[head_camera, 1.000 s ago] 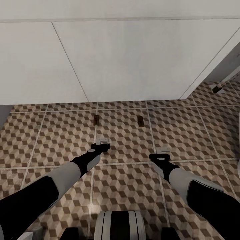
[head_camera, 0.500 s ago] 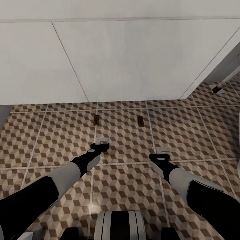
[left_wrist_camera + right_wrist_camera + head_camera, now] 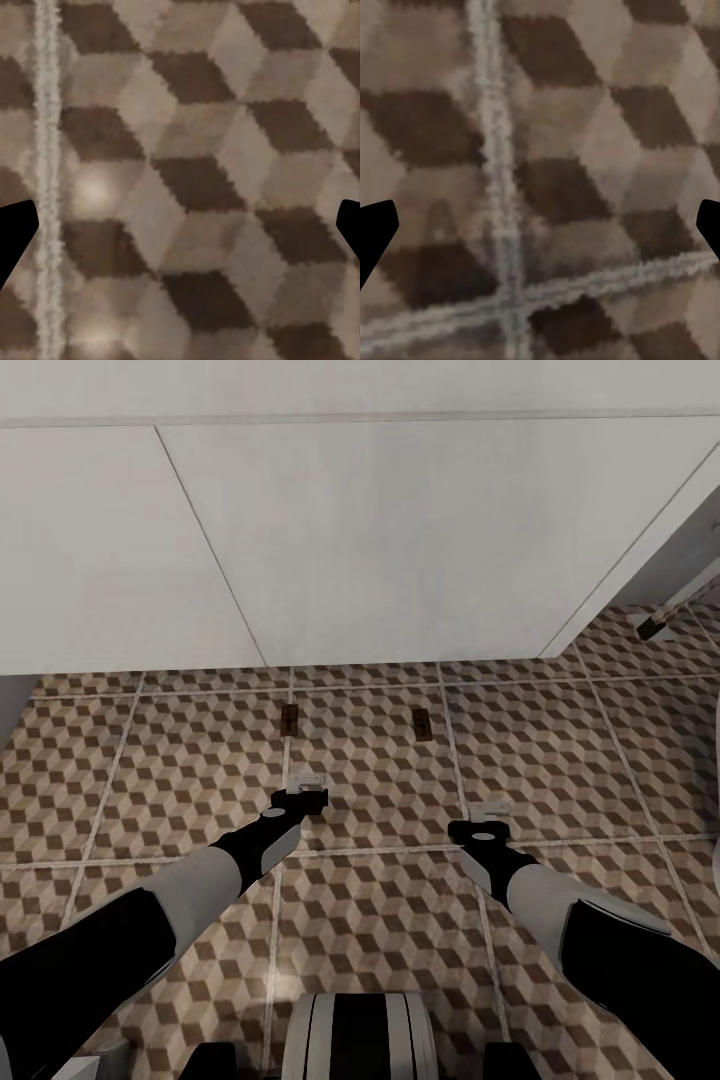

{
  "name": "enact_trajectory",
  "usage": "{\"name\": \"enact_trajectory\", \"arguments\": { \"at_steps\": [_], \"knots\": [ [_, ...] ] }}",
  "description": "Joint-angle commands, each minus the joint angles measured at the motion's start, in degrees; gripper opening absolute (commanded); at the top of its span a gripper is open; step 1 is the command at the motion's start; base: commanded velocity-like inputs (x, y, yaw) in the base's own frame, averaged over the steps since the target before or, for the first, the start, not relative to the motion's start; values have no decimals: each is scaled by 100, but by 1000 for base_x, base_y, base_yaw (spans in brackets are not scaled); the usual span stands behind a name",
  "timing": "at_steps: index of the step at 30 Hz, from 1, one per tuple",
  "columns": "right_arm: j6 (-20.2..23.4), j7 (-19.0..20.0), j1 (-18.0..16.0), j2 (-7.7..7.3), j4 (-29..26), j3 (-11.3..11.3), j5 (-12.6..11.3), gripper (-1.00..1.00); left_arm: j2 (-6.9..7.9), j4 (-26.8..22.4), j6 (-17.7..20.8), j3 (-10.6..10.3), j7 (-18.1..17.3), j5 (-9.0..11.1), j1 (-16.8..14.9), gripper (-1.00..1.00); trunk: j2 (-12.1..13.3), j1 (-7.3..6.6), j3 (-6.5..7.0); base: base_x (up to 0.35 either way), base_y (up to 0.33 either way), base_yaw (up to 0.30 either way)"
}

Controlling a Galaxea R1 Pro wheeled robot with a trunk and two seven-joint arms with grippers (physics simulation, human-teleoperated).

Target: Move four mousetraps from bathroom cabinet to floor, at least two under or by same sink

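Note:
Two mousetraps lie flat on the cube-patterned bathroom floor (image 3: 180,760) in the head view, one (image 3: 290,718) on the left and one (image 3: 422,723) on the right, both a short way in front of the white flat-panelled vanity front (image 3: 400,540) of the bathroom sink. My left gripper (image 3: 306,785) hovers just short of the left trap, and my right gripper (image 3: 490,813) is just short of the right trap. Both wrist views look straight at floor tiles, with the dark fingertips (image 3: 15,232) (image 3: 375,232) far apart and nothing between them. The cabinet is in view.
A slim pale object with a dark end (image 3: 655,625) lies on the floor past the vanity's right corner. A white curved edge (image 3: 716,740) shows at the far right. My own base (image 3: 360,1035) sits at the bottom of the head view.

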Motion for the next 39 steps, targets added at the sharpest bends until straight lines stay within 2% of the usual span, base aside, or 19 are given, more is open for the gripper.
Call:
{"name": "enact_trajectory", "arguments": {
  "at_steps": [1,13,25,30,34,36,39],
  "knots": [
    [-18,-21,0,2,-6,41,-61,100,1,-3,-24,-49,30,51,-3,100,-1,-1,-3,0,0,0],
    [-67,-6,1,16,-11,58,-54,100,3,20,-194,-48,31,53,-2,100,-1,-1,-3,0,0,0],
    [-560,5,72,3,10,99,-22,100,-18,53,-228,-51,37,63,57,100,-1,-1,-3,0,0,0],
    [-708,3,221,-11,39,102,-15,100,-35,61,-229,-56,56,51,191,100,-1,-1,-3,0,0,0],
    [-822,-5,436,1,41,112,-9,100,-38,70,-229,-57,78,41,308,100,-1,-1,-3,0,0,0],
    [-980,-9,662,21,33,158,12,100,-45,70,-226,-67,88,25,461,100,-1,-1,-3,0,0,0],
    [-1031,-12,721,30,27,195,31,100,-49,72,-224,-71,90,22,548,100,-1,-1,-3,0,0,0]
  ]
}}
